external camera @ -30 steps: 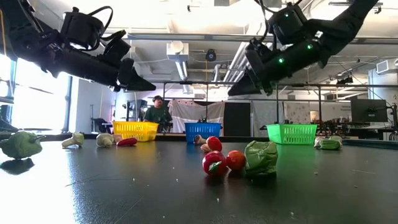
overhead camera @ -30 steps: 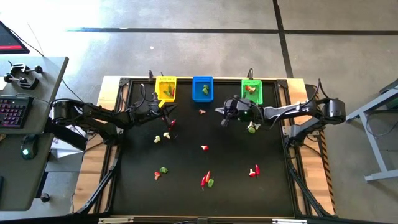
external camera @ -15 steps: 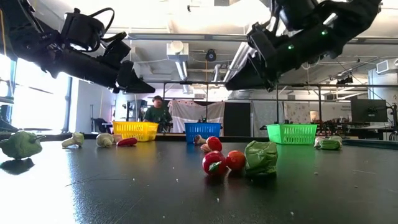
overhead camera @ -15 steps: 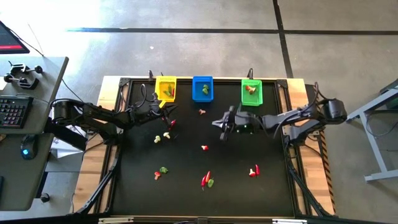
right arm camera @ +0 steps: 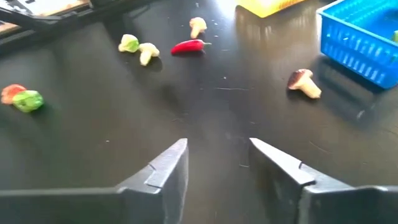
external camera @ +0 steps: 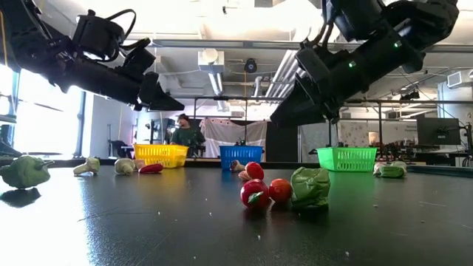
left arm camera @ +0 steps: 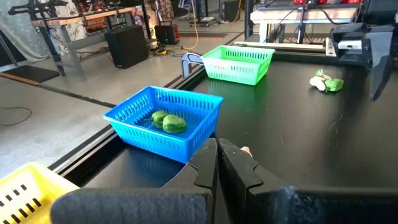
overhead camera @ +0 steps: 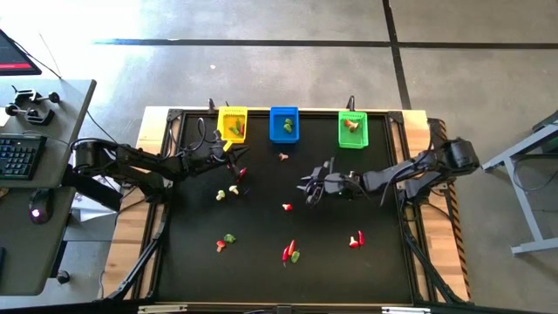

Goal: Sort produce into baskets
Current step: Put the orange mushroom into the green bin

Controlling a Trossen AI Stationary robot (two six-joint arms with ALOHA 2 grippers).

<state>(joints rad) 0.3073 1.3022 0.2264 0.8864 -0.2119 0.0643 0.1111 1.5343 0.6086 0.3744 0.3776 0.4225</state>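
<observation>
Three baskets stand along the far edge: yellow (overhead camera: 232, 125), blue (overhead camera: 284, 123) with two green pieces in it, green (overhead camera: 352, 129). Produce lies scattered on the black table: a mushroom piece (right arm camera: 303, 83), a red chilli (right arm camera: 188, 46), more pieces toward the near edge (overhead camera: 289, 251). My left gripper (left arm camera: 217, 158) hangs shut and empty above the table, just on the near side of the yellow basket (overhead camera: 228, 155). My right gripper (right arm camera: 217, 155) hovers open above bare tabletop at mid-table (overhead camera: 305, 187), with nothing between its fingers.
A green-and-white piece (left arm camera: 326, 83) lies on the near side of the green basket. Red and green pieces (external camera: 281, 190) sit close to the low camera. A person (external camera: 186, 134) stands far behind the table. Bare tabletop lies under my right gripper.
My right gripper has swung away from the green basket toward the table's near edge and a little lower, rolling as it went, and its fingers have opened. My left gripper has kept still. No produce has moved.
</observation>
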